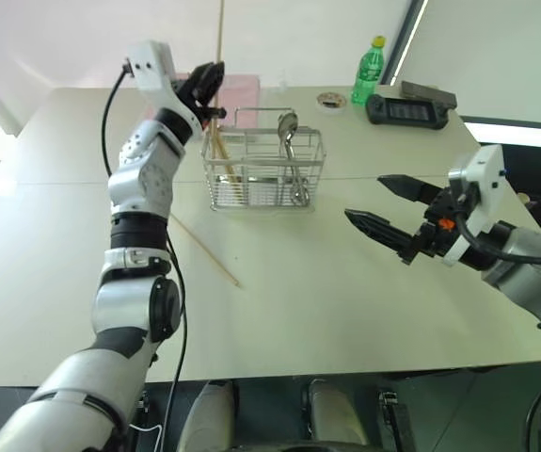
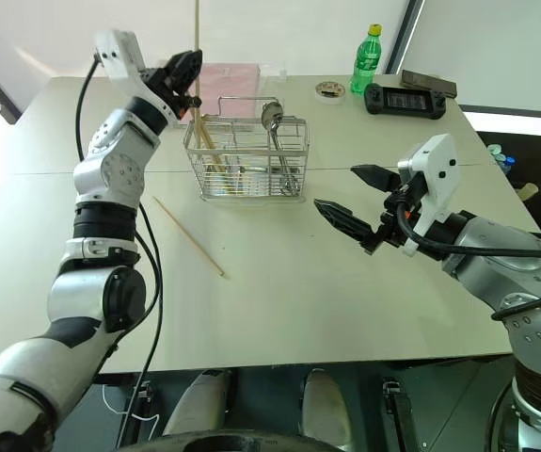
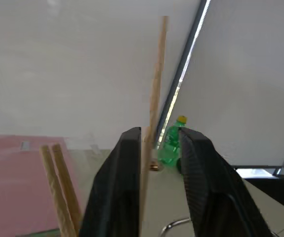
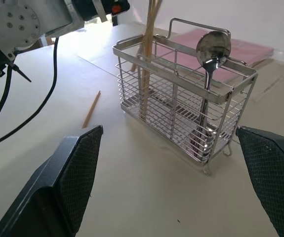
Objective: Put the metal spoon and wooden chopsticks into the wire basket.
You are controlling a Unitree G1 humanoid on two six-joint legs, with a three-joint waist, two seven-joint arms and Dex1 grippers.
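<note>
white table (image 1: 345,311), silver wire basket (image 1: 262,169)

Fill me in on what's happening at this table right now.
The left tool is above the wire basket with a wooden chopstick upright between its fingers, lowering it in beside the chopsticks already standing there. The metal spoon is in the basket too, bowl up. One more chopstick lies on the table. The right tool hangs open and empty beside the basket.
</note>
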